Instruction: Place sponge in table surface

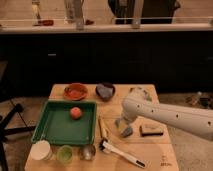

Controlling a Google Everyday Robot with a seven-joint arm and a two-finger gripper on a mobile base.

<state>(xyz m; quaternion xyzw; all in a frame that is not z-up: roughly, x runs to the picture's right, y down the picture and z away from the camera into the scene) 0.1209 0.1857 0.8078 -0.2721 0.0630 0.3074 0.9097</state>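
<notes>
The grey-blue sponge [126,132] is low over or resting on the table surface [150,150], right of the green tray; I cannot tell which. My gripper [121,123] is directly at the sponge, reaching down from the white arm [170,114] that enters from the right. The arm's wrist hides the sponge's top edge.
A green tray [55,131] holds an orange ball [75,112]. Behind it are an orange bowl [75,91] and a dark bowl [105,91]. A brown block [151,131] lies right of the sponge. A brush [120,153], a wooden stick [102,127] and three cups [64,152] line the front.
</notes>
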